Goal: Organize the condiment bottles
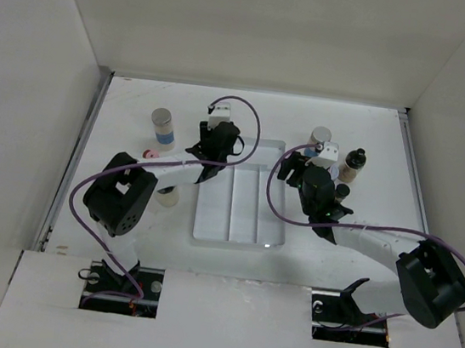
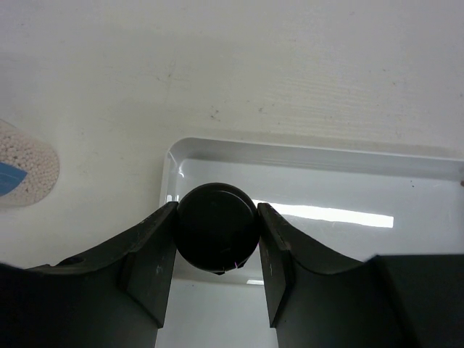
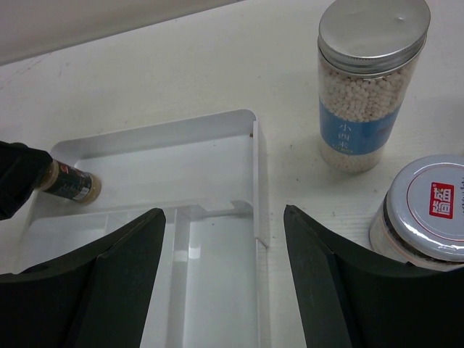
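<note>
The left gripper (image 2: 217,217) is pinching a small dark bottle (image 3: 72,183) by its black cap, one finger pressed on each side. The bottle sits over the far left corner of the tray (image 3: 217,119), just inside the rim, in the compartment that runs crosswise at the tray's far end. Seen from the right wrist, its long axis is tipped well over. The cap is buried in the fingers and the base points along that compartment toward the tray's right side. The base looks to be on or just above the tray floor, though the view does not settle whether it touches.

Setting it down calls for little more than easing it to the floor and letting go. The corner walls are close on two sides, and nothing else shows in the compartment to the bottle's right.

The right gripper (image 3: 223,212) is spread and holds nothing, hovering by the tray's right edge. A pale bottle (image 3: 370,94) with a grey lid and a white-lidded jar (image 3: 428,206) stand upright on the table just off its right finger, nearer this arm.
</note>
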